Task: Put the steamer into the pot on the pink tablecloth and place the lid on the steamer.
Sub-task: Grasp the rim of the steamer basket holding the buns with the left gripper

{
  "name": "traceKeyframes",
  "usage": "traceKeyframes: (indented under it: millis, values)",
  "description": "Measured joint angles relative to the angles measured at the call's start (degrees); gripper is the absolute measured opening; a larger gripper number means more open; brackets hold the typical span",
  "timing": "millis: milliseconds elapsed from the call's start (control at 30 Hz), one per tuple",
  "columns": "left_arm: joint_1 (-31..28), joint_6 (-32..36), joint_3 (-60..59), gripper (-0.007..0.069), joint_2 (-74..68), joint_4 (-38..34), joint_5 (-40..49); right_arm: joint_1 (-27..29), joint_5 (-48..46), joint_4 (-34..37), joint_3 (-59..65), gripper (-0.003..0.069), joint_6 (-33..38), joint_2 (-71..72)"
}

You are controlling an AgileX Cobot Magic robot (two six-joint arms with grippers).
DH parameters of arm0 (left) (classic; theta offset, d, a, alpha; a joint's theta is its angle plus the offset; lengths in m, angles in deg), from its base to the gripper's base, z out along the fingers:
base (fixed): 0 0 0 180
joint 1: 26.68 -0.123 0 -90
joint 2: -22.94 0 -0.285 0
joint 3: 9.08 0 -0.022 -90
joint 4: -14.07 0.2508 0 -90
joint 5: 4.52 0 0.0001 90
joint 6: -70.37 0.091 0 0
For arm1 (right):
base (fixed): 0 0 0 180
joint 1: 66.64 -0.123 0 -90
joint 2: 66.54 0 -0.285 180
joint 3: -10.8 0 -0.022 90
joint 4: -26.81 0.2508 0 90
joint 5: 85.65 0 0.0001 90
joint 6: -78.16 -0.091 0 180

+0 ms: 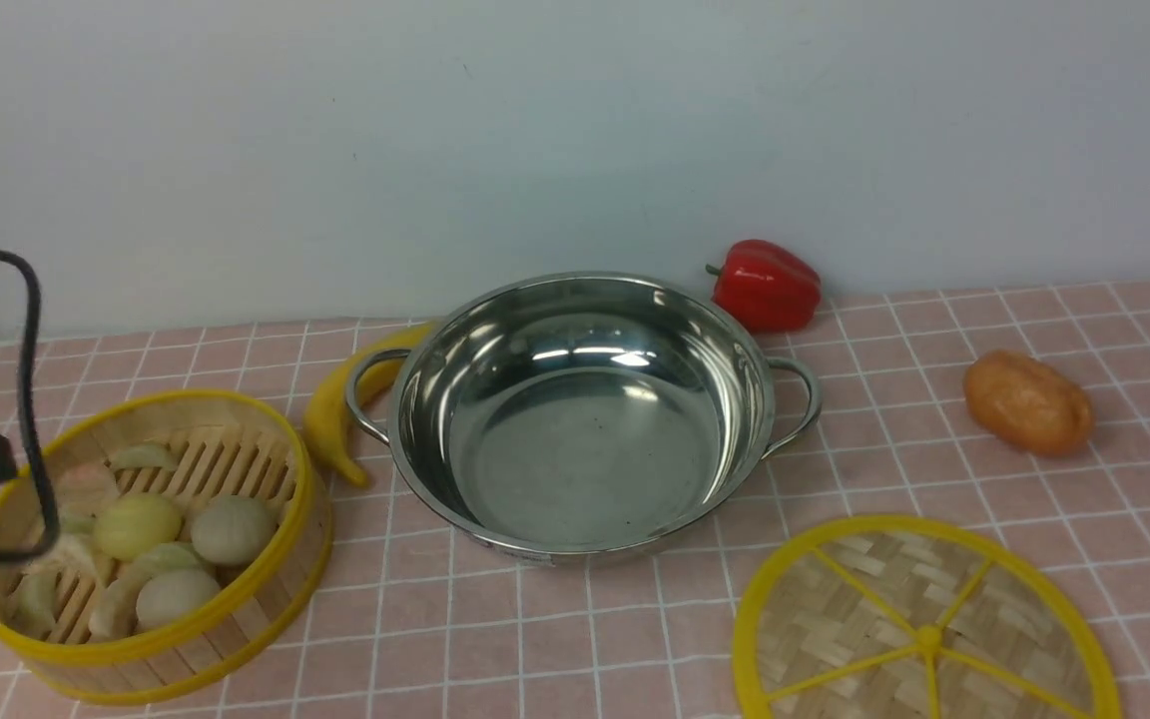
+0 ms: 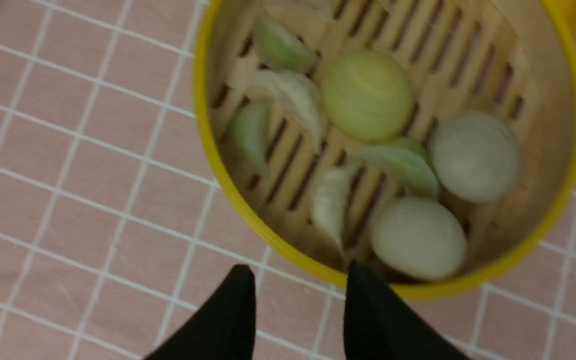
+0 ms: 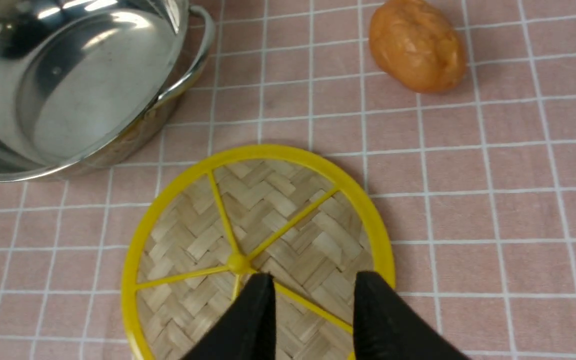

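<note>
Since the pot sits empty and both bamboo pieces lie on the cloth, I judge this as step one: grasp the steamer.

- Pink tablecloth (image 1: 635,639) covers the whole work surface.
- Pot (image 1: 585,449) is at centre, upright, nothing in it, handles pointing left and right.
- Steamer (image 1: 236,619) is on the cloth at the robot's left, apart from the pot, with dumplings and buns inside.
- Lid (image 1: 924,619) lies flat on the cloth at front right, spokes up, near the pot but not touching it.

Key relation: the steamer lies directly ahead of the left gripper (image 2: 298,270), its near wall still below the fingertips. One finger seems to be over the rim and the other outside over cloth, so the jaws look lined up to straddle the wall. There is no contact yet. The left jaws are apart and hold nothing.

The left arm is clearly the nearer one. In the front view only a black part and a cable show at the left edge, beside the steamer. The pot lies to the steamer's right, so the carry should go rightward.

Right gripper (image 3: 313,275) hovers over the lid near its hub, jaws apart, empty.

Banana (image 1: 335,419) lies between steamer and pot, just beside the pot's left handle. It could snag on the carry.
</note>
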Motion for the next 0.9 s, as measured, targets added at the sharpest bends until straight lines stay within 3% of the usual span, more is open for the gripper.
traceKeyframes:
  millis: [167,400,900]
  values:
    - [-6.9,7.9,5.8,0.0243,-9.2,-2.6,0.0,0.0,-1.1,2.8,0.0,0.024,2.5,0.0]
    - [-7.3,20.5,8.2,0.0243,-20.4,-8.7,-2.1,0.0,-1.2,3.5,0.0,0.024,3.0,0.0]
    - [-7.3,22.5,12.6,0.0243,-34.8,-7.5,-9.2,0.0,-1.2,3.5,0.0,0.024,4.5,0.0]
